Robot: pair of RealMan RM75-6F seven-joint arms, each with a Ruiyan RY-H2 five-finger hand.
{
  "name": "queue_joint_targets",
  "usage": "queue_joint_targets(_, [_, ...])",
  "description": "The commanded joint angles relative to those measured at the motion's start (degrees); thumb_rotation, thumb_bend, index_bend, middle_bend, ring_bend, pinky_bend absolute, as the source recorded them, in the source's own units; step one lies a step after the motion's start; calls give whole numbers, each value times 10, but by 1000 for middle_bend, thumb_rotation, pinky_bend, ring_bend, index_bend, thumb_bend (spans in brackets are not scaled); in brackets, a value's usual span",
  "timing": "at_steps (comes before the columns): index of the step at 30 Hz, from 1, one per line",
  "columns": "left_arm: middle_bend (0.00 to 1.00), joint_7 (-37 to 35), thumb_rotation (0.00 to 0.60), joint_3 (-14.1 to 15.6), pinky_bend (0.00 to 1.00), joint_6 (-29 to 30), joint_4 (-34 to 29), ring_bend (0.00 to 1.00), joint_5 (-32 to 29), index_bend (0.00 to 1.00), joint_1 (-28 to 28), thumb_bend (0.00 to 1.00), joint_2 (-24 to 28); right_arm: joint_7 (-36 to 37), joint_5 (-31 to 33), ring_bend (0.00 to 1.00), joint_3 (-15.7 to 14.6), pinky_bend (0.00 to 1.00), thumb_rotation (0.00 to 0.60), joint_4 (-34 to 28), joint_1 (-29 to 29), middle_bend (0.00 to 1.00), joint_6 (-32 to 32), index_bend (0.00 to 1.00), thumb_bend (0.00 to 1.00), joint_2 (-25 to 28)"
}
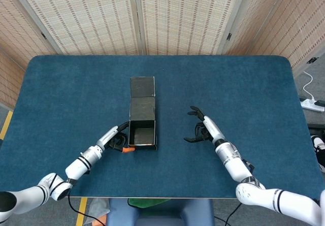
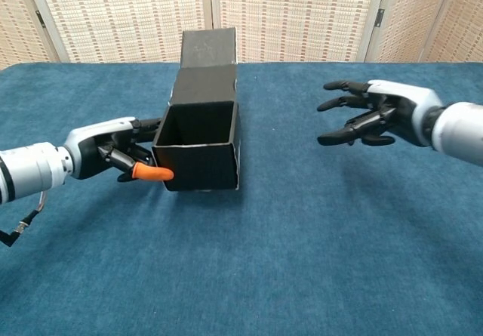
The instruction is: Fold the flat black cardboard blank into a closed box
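The black cardboard box [image 1: 142, 132] [image 2: 201, 143] is held just above the table with its top open and its lid flap [image 1: 142, 87] [image 2: 208, 47] leaning back behind it. My left hand [image 1: 116, 138] [image 2: 121, 153] holds the box's left wall, its orange fingertip against the box's front corner. To the right of the box, my right hand [image 1: 204, 128] [image 2: 371, 114] hovers with fingers spread, holding nothing and clear of the cardboard.
The blue table [image 1: 244, 89] carries nothing. Slatted folding screens [image 1: 167, 18] stand behind its far edge. A power strip [image 1: 315, 104] lies on the floor off the right side.
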Motion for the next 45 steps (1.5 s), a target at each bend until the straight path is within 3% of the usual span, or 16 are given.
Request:
queue_joint_targets(1, [612, 26, 600, -6, 888, 23, -42, 724, 1, 628, 9, 238, 28, -7, 58, 648, 29, 1000, 600, 63, 45, 149, -46, 0, 39, -51])
queue_joint_targets(7, [610, 66, 600, -7, 887, 36, -85, 724, 6, 621, 13, 237, 49, -21, 114, 663, 78, 1000, 600, 147, 113, 157, -69, 0, 38, -124])
queue_joint_targets(11, [608, 92, 600, -6, 886, 37, -97, 724, 8, 620, 13, 237, 53, -19, 129, 671, 113, 1000, 600, 171, 146, 174, -72, 0, 31, -155])
queue_joint_targets(19, [607, 138, 600, -9, 882, 6, -91, 723, -13, 617, 10, 237, 45, -4, 123, 684, 170, 1000, 600, 115, 167, 208, -59, 20, 0, -146])
queue_joint_targets(22, [607, 150, 600, -12, 876, -10, -84, 724, -26, 616, 9, 237, 41, -5, 119, 690, 175, 1000, 600, 78, 166, 225, -65, 32, 0, -129])
queue_joint_targets(27, [606, 169, 600, -16, 870, -32, -76, 724, -45, 614, 10, 237, 36, -19, 99, 696, 155, 1000, 600, 13, 161, 232, -77, 34, 0, -101])
queue_joint_targets(36, [582, 222, 600, -28, 868, -66, -79, 730, -92, 562, 20, 237, 28, -136, 41, 700, 70, 1000, 600, -28, 173, 249, -41, 41, 0, -80])
queue_joint_targets(41, [534, 281, 600, -40, 864, -77, -94, 759, -125, 467, 26, 234, 26, -200, 23, 704, 41, 1000, 600, -33, 183, 258, -5, 64, 0, -85])
queue_joint_targets(45, [430, 329, 600, -47, 845, -77, -108, 762, -146, 341, 31, 228, 28, -227, 25, 705, 29, 1000, 600, -31, 186, 263, 8, 74, 0, -91])
